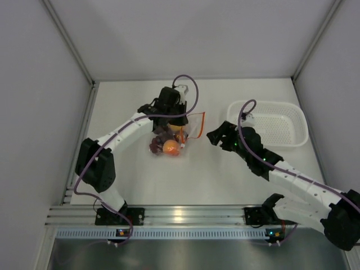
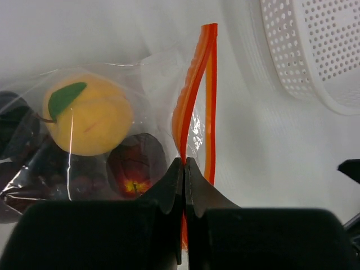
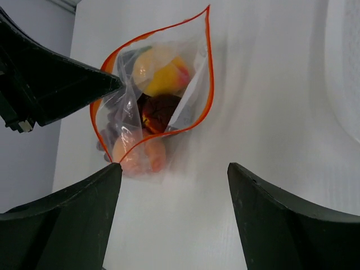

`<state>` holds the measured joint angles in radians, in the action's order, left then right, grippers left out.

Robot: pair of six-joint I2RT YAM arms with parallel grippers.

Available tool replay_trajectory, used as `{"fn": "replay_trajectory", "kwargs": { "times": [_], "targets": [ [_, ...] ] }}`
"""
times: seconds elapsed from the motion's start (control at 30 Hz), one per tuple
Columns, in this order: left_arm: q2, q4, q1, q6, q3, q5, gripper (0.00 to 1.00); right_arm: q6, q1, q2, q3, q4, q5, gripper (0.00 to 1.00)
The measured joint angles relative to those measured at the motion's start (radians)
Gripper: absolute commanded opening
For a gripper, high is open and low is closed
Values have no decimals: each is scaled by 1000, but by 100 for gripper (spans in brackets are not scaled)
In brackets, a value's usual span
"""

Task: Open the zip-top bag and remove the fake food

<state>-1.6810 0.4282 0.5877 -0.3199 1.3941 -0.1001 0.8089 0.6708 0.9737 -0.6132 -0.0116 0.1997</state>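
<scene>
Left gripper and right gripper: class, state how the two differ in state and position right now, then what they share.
The left gripper has its jaws shut on the orange strip of the zip-top bag; the right gripper has its jaws wide open, holding nothing. The left gripper touches the bag; the right gripper sits apart from it, between the bag and the white basket. Both are black and face the bag.

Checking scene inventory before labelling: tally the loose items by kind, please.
Clear zip-top plastic bag with orange-red zip strip: 1
White perforated plastic basket: 1
Toy fruits visible in bag: 4 (yellow round fruit, dark red fruit, purple grape bunch, orange-pink peach; more may be hidden)
Total: 6
</scene>
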Motion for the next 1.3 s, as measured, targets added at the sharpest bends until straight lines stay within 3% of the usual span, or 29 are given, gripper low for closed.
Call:
{"fn": "replay_trajectory", "kwargs": {
  "times": [0.27,0.7,0.8,0.83,1.03,1.17,1.3],
  "targets": [
    [-2,-58,37,-94,-9,-42,0,118,-2,233,-29,101,-51,83],
    [103,-93,48,-132,-72,-32,0,227,8,566,-147,281,-74,83],
    [113,-98,48,-132,-75,-4,0,219,40,607,-184,279,-50,76],
    [118,-98,45,-131,-78,11,0,214,51,613,-190,278,-43,71],
    [223,-98,23,-102,-119,180,0,146,85,575,-172,215,26,63],
    [332,-90,-27,-77,-147,283,0,81,92,437,-103,120,108,55],
    [399,-61,-51,-71,-182,298,0,54,93,254,-25,95,151,52]
  ]
}}
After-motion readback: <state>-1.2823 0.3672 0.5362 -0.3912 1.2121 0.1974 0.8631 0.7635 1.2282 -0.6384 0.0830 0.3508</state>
